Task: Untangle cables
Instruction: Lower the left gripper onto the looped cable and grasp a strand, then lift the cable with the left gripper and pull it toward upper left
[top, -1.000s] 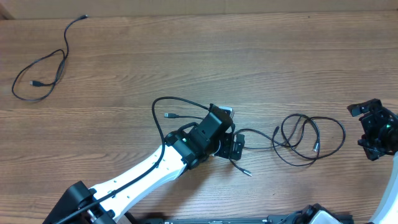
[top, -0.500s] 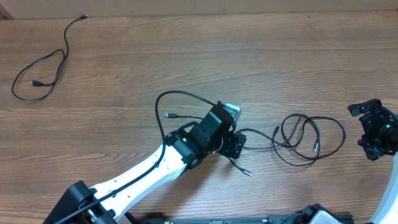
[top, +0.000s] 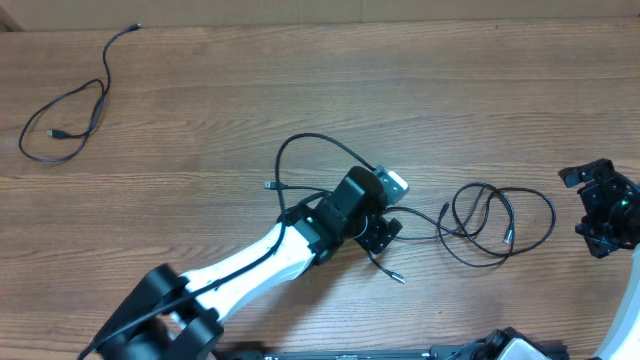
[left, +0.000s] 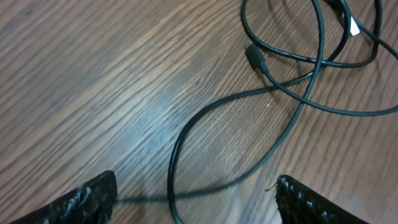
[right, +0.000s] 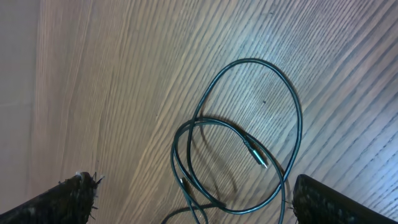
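Table (top: 300, 100): wood with long straight grain running side to side, light brown, faintly glossy in both wrist views.
Left arm (top: 250, 275): smooth white shell with black joints, reaching from the near edge up to the table's middle; a thicker black cord runs along it.
Left gripper (top: 385, 228): black, low over the middle of the table. In the left wrist view (left: 193, 199) its rough-textured fingertips stand wide apart, released, clamping nothing.
Right gripper (top: 600, 215): black, at the table's right edge, well apart from every cable. In the right wrist view (right: 202, 199) its fingers are spread, nothing between them.
Coiled cable (top: 500, 215): thin, black, round loops overlapping, just right of the left gripper.
Middle cable (top: 310, 138): thin black strand passing under the left gripper, one end emerging below it.
Far-left cable (top: 70, 110): a loose loop with a tail, alone in the far left corner.
Left wrist only: a single strand (left: 186, 130) curving on the wood between the fingertips, crossing another strand near a small dark plug (left: 255, 56).
Right wrist only: the coil (right: 292, 106) as two stacked rings, with a metal-tipped plug (right: 258, 155) inside.
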